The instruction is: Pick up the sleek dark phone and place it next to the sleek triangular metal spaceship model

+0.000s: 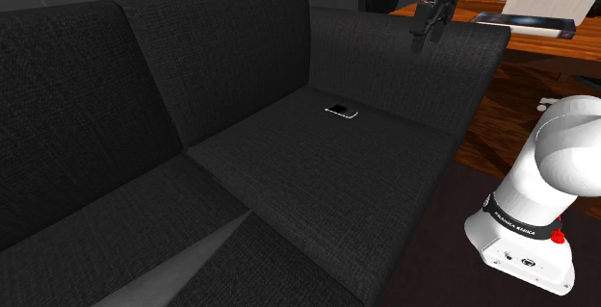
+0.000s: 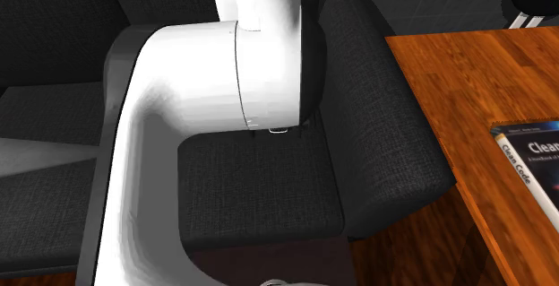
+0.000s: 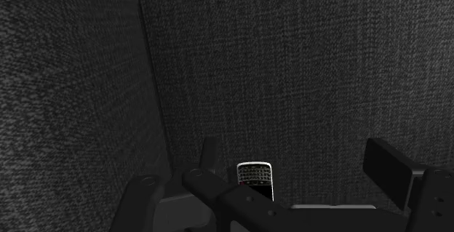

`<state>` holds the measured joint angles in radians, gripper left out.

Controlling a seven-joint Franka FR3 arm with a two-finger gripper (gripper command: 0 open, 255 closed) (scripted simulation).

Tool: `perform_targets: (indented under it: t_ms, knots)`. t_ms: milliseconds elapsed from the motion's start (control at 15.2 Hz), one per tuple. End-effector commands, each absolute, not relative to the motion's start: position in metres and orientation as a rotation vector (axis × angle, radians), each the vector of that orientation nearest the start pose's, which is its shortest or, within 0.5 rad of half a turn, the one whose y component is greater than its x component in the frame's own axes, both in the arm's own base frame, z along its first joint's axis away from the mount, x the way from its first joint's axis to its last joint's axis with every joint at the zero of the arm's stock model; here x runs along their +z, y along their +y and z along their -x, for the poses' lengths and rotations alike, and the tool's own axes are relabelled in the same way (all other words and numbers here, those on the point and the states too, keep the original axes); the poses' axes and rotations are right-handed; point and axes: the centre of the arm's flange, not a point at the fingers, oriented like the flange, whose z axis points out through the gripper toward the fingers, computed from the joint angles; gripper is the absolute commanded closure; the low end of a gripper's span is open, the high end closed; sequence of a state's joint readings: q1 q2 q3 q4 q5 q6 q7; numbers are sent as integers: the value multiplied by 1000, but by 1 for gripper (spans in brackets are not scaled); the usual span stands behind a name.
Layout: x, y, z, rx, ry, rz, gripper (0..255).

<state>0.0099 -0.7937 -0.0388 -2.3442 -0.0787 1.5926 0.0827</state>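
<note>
Dark sofa seat (image 1: 318, 161) lies open around the phone (image 1: 341, 112) near its back corner; claw (image 1: 422, 38) hangs above, spread apart.

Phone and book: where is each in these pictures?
phone (image 1: 341, 112), shoulder view, middle of its dark face.
book (image 2: 537, 154), second exterior view, its dark front cover.

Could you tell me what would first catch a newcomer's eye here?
A dark fabric sofa dominates, with a small dark phone lying flat on its seat near the back corner. The black pincer hangs open above the sofa, apart from the phone. The white arm looms in the second exterior view, a wooden table at its right.
</note>
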Motion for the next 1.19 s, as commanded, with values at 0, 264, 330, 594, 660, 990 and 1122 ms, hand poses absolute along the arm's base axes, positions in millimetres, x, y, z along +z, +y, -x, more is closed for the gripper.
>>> perform_targets:
  t_ms: [0,264,330,594,660,990,1122]
  knots:
    - [600,-21,-307,-69,160,3186,0]
    - [565,-29,-347,-58,182,3162,0]
    - [556,-31,-357,-55,187,3156,0]
    - [520,-38,-396,-44,209,3132,0]
    - [511,-40,-406,-42,214,3126,0]
    - [466,-49,-454,-28,240,3096,0]
    - [447,-52,-474,-23,250,3083,0]
